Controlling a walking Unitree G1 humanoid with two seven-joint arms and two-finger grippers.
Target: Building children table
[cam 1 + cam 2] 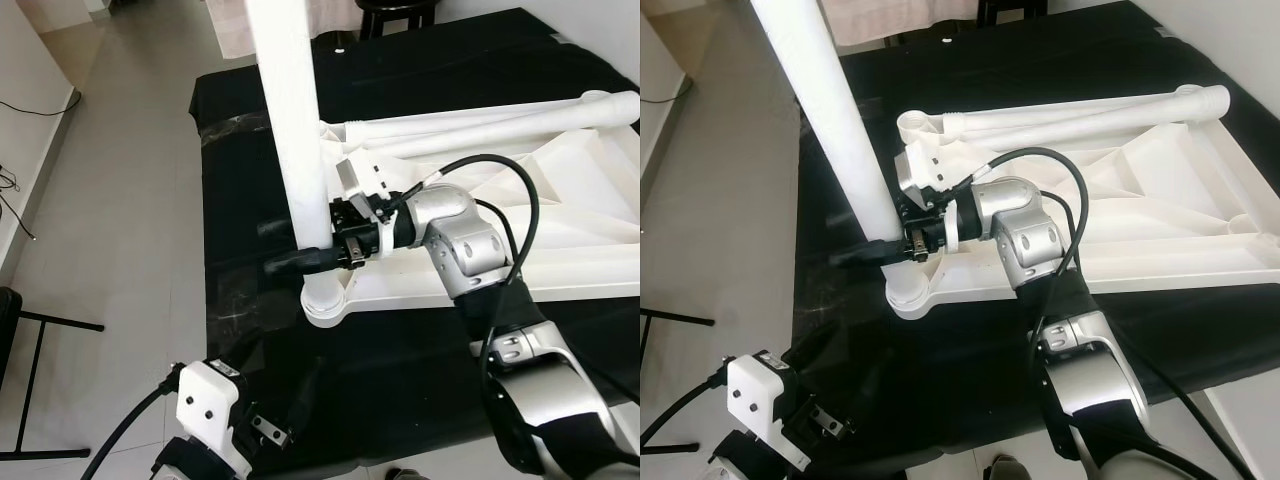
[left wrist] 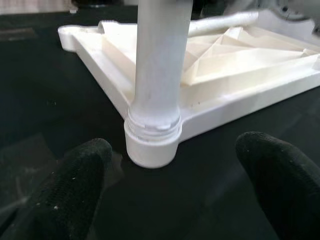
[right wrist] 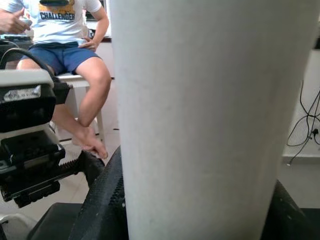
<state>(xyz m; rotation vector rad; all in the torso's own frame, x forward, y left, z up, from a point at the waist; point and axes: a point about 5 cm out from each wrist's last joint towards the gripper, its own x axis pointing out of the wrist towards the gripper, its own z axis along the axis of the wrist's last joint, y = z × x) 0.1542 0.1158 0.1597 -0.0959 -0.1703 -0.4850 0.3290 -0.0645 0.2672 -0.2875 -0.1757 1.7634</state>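
Right gripper (image 1: 335,245) clamped on white round plastic table leg (image 1: 292,120), upright in corner socket of upturned white ribbed plastic tabletop (image 1: 600,265) on black cloth. Light, stiff, smooth: grip low. Left gripper (image 2: 170,170) spread, empty.

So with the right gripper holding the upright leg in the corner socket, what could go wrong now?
The right gripper grips the white table leg just above the corner socket; a sideways pull may tilt the leg and jam it. The upside-down tabletop lies unheld on the black cloth, so it may slide. The left gripper is open and gives no support.
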